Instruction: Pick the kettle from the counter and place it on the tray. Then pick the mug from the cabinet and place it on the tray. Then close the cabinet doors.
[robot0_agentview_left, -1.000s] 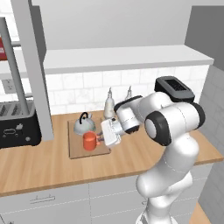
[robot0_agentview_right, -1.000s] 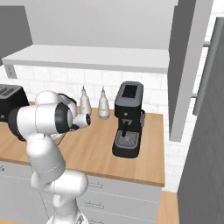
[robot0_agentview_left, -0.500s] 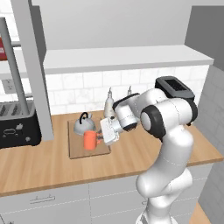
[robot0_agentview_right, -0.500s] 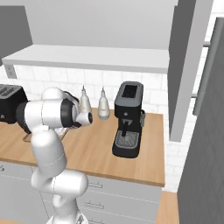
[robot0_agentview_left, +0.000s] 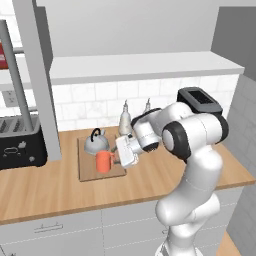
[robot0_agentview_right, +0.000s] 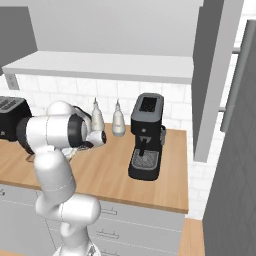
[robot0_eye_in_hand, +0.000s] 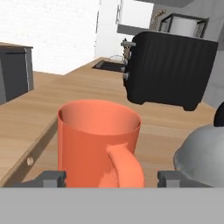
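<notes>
The orange-red mug (robot0_agentview_left: 104, 161) stands upright on the wooden tray (robot0_agentview_left: 87, 172), its handle turned toward my hand. Just behind it on the same tray sits the silver-grey kettle (robot0_agentview_left: 96, 142). My gripper (robot0_agentview_left: 119, 156) hovers low at the mug's right side, open. In the hand view the mug (robot0_eye_in_hand: 99, 142) is close up, the fingertips (robot0_eye_in_hand: 51, 177) stand either side of it with a gap on the right, and the kettle (robot0_eye_in_hand: 203, 151) bulges at the right. One cabinet door (robot0_agentview_left: 36, 75) hangs open at the left.
A black toaster (robot0_agentview_left: 20, 142) sits left of the tray on the counter (robot0_agentview_left: 60, 195). Two pale bottles (robot0_agentview_left: 125, 120) stand against the tiled wall behind my arm. A black coffee machine (robot0_agentview_right: 146, 135) is at the right, with another open grey door (robot0_agentview_right: 212, 75) beyond it.
The arm's elbow has shifted slightly. The gripper stays beside the mug, which has settled upright on the tray, and the kettle rests where it was.
</notes>
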